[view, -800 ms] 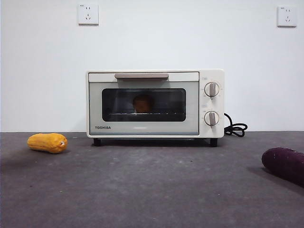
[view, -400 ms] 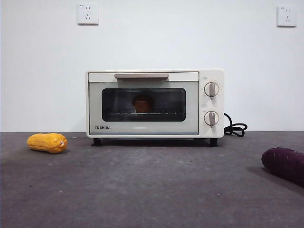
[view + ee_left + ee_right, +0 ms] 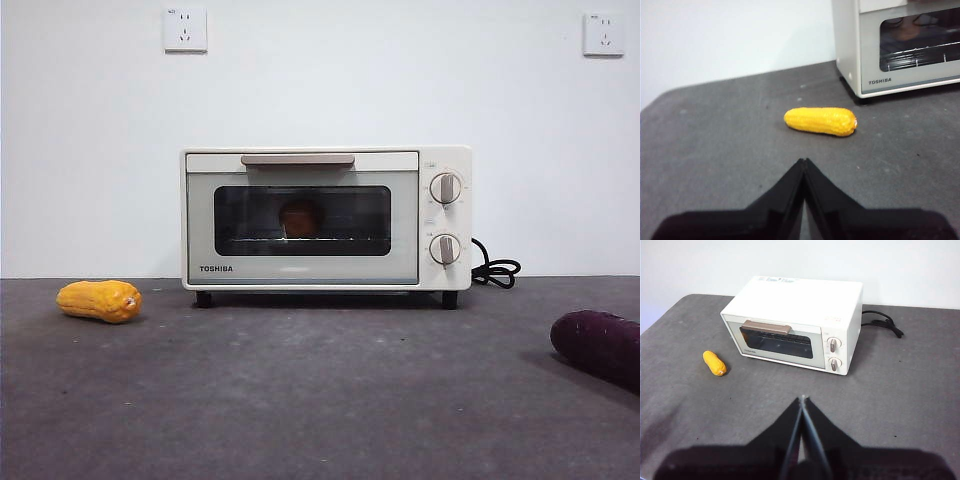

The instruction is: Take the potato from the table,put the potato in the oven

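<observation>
potato inside the closed oven

on the counter [image 3: 320,400], a corn cob [image 3: 99,300] at 9 o'clock and a purple vegetable [image 3: 598,345] at 4 o'clock flank the oven [image 3: 325,218]. the potato [image 3: 300,217] sits behind its glass door, well apart from the left pincer [image 3: 803,162] and right pincer [image 3: 803,399], both pressed closed and empty.

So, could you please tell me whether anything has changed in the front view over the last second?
Nothing has visibly changed. The potato sits inside the oven behind its shut door, the corn cob and the purple vegetable lie where they were on the table, and no arm appears in the front view.
</observation>
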You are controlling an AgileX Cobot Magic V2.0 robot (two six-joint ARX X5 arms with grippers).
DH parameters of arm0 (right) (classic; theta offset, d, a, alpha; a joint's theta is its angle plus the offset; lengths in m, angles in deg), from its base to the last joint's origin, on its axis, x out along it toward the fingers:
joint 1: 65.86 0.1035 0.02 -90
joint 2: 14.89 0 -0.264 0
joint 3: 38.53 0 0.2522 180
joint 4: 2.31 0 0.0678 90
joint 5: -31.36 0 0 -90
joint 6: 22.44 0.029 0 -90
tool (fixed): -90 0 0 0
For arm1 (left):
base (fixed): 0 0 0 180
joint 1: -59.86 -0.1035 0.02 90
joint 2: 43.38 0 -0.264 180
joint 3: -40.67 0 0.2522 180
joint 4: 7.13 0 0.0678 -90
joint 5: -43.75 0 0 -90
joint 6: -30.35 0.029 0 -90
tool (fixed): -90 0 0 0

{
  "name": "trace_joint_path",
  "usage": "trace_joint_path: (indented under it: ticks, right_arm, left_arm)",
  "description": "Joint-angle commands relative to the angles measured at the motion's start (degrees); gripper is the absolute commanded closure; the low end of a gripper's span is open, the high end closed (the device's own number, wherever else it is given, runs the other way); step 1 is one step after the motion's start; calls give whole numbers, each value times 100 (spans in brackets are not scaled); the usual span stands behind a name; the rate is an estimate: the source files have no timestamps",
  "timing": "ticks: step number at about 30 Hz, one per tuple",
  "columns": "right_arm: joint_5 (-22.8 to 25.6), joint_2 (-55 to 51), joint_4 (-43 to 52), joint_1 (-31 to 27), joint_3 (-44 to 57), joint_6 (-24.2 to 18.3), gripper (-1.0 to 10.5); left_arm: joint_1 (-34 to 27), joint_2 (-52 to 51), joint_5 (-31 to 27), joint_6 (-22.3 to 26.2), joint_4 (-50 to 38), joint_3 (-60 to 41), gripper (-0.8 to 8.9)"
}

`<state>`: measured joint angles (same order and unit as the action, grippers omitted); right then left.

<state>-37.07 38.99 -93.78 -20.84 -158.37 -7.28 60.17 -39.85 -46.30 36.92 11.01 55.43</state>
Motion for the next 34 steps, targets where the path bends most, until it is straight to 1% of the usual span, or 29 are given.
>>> trace_joint_path:
  ticks: [1, 6, 12, 19, 34]
  right_arm:
    - [13, 0, -122, 9, 28, -37, 945]
    - [13, 0, -122, 9, 28, -39, 945]
    - [15, 2, -122, 9, 26, -37, 945]
    - [13, 2, -122, 9, 26, -39, 945]
    - [13, 2, -122, 7, 28, -37, 945]
  left_arm:
    - [-109, -52, -20, -190, 103, -57, 818]
    - [-240, -299, -20, -164, 568, -57, 818]
    - [-205, -330, -103, -164, 549, -57, 818]
    - [0, -330, -103, -184, 551, -57, 818]
    - [0, -291, -103, -192, 501, -57, 817]
